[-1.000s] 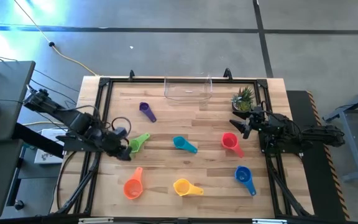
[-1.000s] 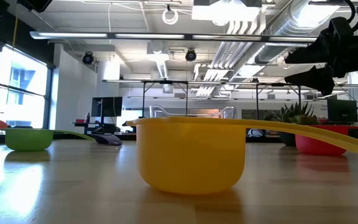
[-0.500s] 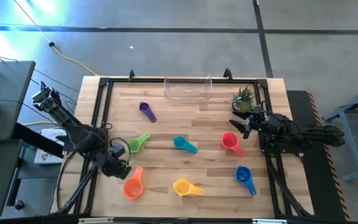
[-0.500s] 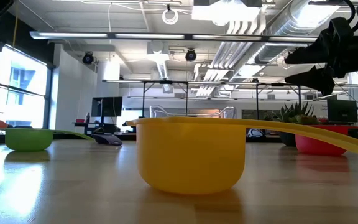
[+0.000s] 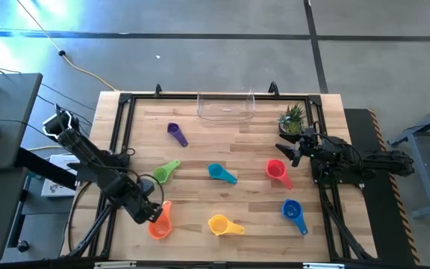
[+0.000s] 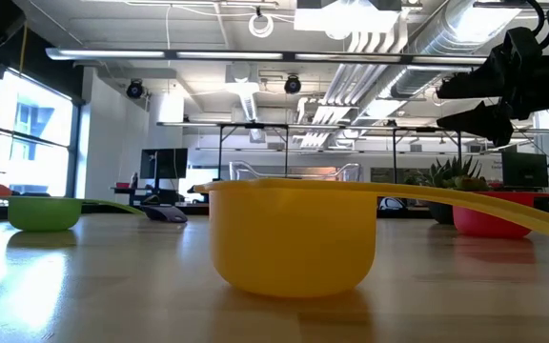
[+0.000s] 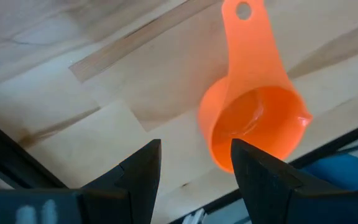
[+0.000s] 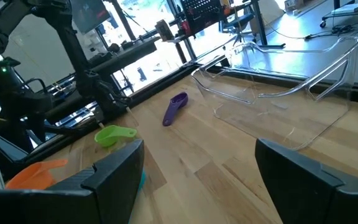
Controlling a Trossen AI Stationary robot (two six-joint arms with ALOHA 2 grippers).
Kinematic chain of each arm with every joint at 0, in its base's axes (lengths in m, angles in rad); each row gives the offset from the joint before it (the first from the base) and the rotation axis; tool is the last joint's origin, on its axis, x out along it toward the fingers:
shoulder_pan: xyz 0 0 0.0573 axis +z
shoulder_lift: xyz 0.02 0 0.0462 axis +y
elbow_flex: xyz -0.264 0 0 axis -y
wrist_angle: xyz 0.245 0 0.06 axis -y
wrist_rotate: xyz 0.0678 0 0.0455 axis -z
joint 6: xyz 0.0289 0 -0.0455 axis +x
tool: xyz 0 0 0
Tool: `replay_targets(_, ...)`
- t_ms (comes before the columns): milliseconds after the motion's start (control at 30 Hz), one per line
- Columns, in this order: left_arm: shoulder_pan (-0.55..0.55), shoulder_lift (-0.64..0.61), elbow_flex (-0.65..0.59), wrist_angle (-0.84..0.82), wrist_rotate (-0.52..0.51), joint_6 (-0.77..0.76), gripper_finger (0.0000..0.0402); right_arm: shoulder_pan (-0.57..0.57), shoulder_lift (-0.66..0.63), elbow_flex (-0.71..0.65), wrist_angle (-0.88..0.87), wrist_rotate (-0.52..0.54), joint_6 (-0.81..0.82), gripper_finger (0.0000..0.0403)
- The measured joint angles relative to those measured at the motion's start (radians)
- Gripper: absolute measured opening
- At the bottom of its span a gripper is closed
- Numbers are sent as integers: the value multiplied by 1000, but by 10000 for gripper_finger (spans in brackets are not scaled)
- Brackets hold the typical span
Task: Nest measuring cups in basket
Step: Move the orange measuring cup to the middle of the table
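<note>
Your left gripper [image 5: 154, 213] is hanging right over the orange cup [image 5: 160, 222] near the desk's front left corner. In the left wrist view its fingers [image 7: 140, 177] are spread apart with nothing between them, and the cup's bowl sits just ahead of the gap, not touched yet as far as I can tell. That orange cup lies with its long axis running roughly front to back, handle aimed toward the far edge, bowl toward the front edge.

The other cups are scattered flat on the desk [image 5: 237, 142]: purple cup [image 5: 176, 134] toward the back left, green cup [image 5: 166, 171] by the left side, teal cup [image 5: 220, 173] in the middle, red cup [image 5: 277, 172] to the right, with the yellow cup [image 5: 223, 224] and blue cup [image 5: 293, 214] along the front. The basket [image 5: 226, 107] sits at the middle of the far edge with no cups in it.

Your right gripper [image 5: 293, 149] waits by the right edge, fingers wide apart, gripping nothing.
</note>
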Motion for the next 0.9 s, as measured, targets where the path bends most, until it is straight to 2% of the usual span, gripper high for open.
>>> replay_targets(567,0,147,0,163,-5,45,184,0,0,0,0,0,0,298)
replay_targets(900,0,218,0,172,-4,34,184,0,0,0,0,0,0,298)
